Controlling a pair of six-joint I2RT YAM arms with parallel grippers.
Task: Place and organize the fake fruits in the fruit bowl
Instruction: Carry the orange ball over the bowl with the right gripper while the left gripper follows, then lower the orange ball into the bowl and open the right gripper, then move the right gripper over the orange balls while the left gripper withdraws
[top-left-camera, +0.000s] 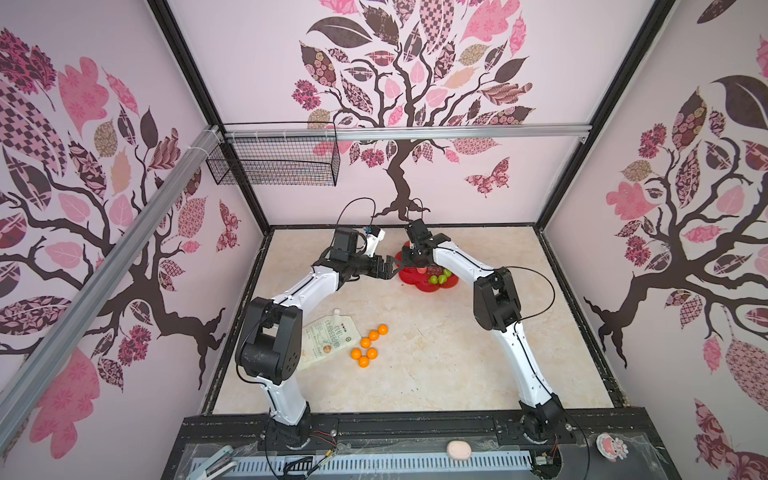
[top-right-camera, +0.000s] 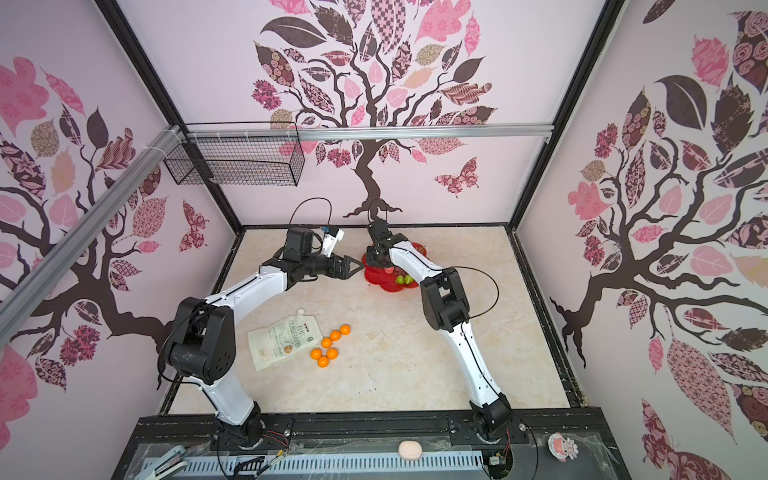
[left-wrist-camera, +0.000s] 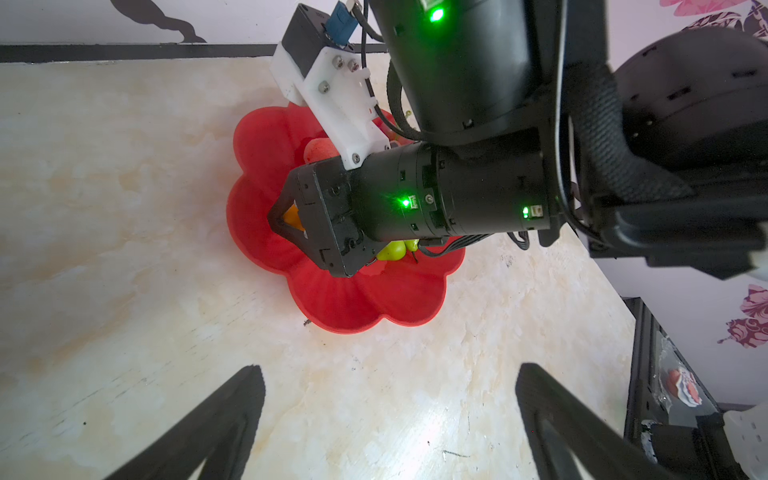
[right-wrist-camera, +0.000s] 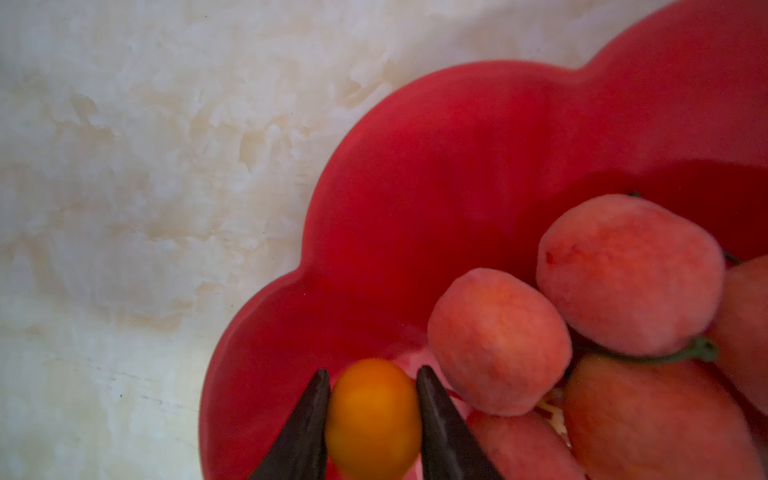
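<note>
Over the bowl (right-wrist-camera: 457, 166), right gripper (right-wrist-camera: 373, 370) pinches an orange (right-wrist-camera: 374, 419); best lower beside peaches (right-wrist-camera: 498, 340), then release; left gripper (left-wrist-camera: 390, 370) gapes empty.

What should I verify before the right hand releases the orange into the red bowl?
1. Grip on the orange between the right hand fingers: ok.
2. The orange is over the red flower-shaped fruit bowl, not over the table: ok.
3. Bare bowl floor beside the peaches: ok.
4. Height of the orange above the bowl floor: cannot tell.
5. The left hand is open, empty and outside the bowl: ok.
6. All fruit collected: not ok; six loose oranges lie by the white pouch.
</note>
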